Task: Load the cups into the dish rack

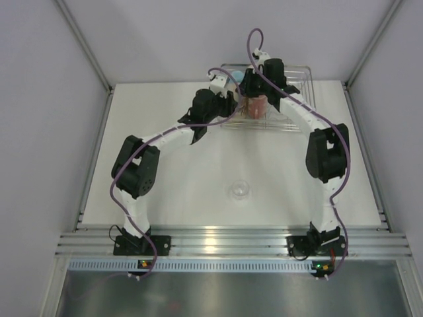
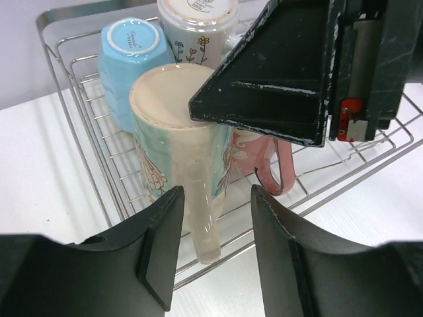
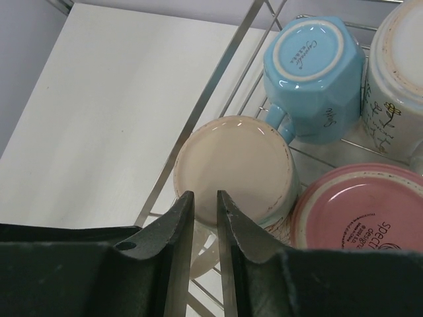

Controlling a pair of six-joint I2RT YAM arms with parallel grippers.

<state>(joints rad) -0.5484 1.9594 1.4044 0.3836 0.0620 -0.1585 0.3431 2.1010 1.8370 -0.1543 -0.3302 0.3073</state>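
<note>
While over dish rack (image 2: 66, 105), L end effector (image 2: 217, 196) astride mug handle (image 2: 201, 228).

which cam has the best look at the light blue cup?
Right wrist: the light blue cup sits upside down in the dish rack, whole base and handle visible. Left wrist shows its base and side, lower part hidden behind a cream-based cup. Top external: mostly hidden by the arms.
</note>
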